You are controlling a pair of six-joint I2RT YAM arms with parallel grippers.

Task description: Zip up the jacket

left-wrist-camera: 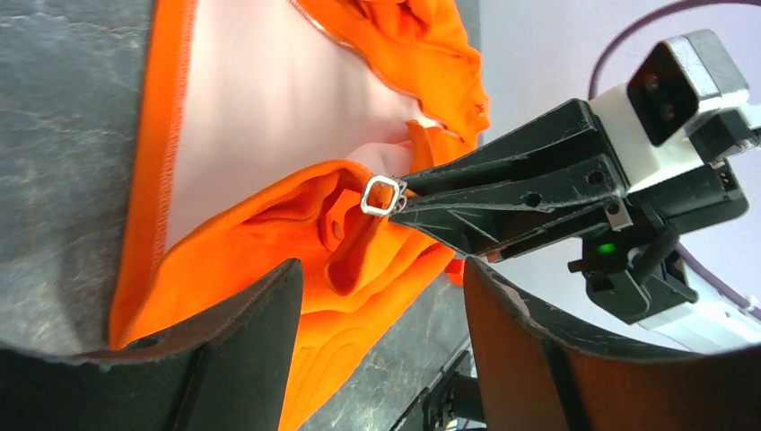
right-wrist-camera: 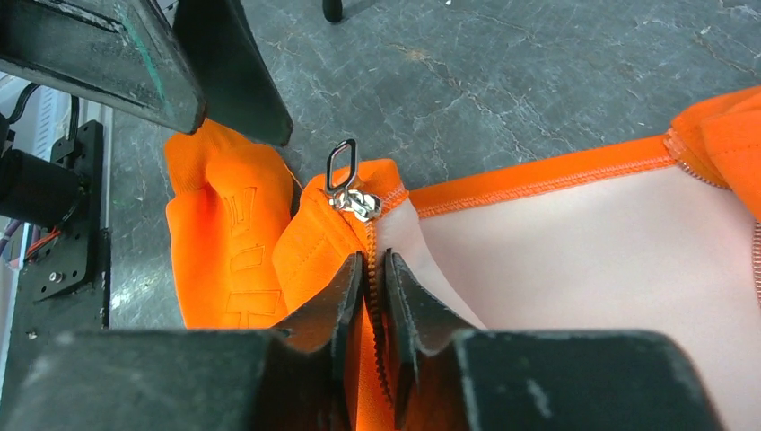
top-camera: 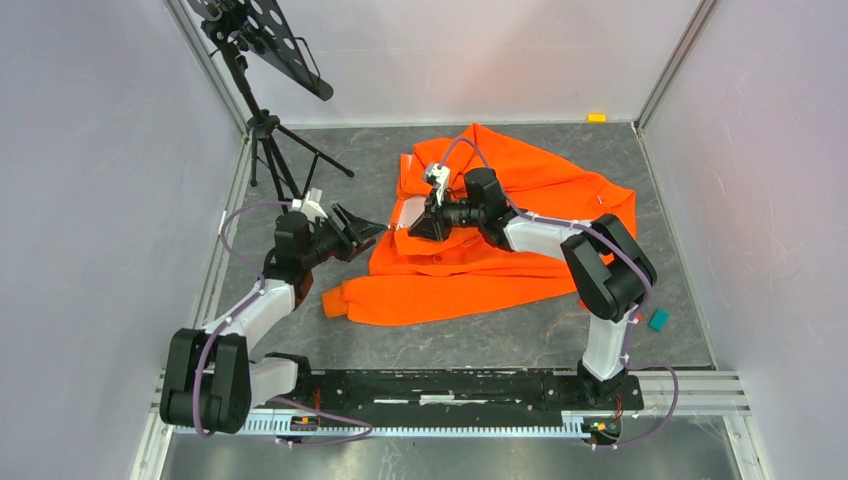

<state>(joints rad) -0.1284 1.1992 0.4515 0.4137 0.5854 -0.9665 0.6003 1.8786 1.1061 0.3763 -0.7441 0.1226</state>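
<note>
The orange jacket (top-camera: 500,230) lies spread on the dark floor, its pale lining (right-wrist-camera: 592,251) turned up at the left end. My right gripper (top-camera: 407,228) is shut on the zipper tape (right-wrist-camera: 374,269) just below the metal zipper pull (right-wrist-camera: 345,180); the right wrist view shows the jaws (right-wrist-camera: 374,265) pinching the teeth. My left gripper (top-camera: 368,232) is open, pointing at the jacket's left edge, a little short of the pull (left-wrist-camera: 381,195). In the left wrist view its jaws (left-wrist-camera: 381,269) stand wide with orange fabric beyond them, holding nothing. The right gripper's fingers (left-wrist-camera: 502,193) reach the pull there.
A music stand on a tripod (top-camera: 265,130) stands at the back left, near the left arm. A small teal object (top-camera: 657,319) lies by the right arm's base. A yellow piece (top-camera: 596,117) sits at the back wall. Pale walls enclose the floor.
</note>
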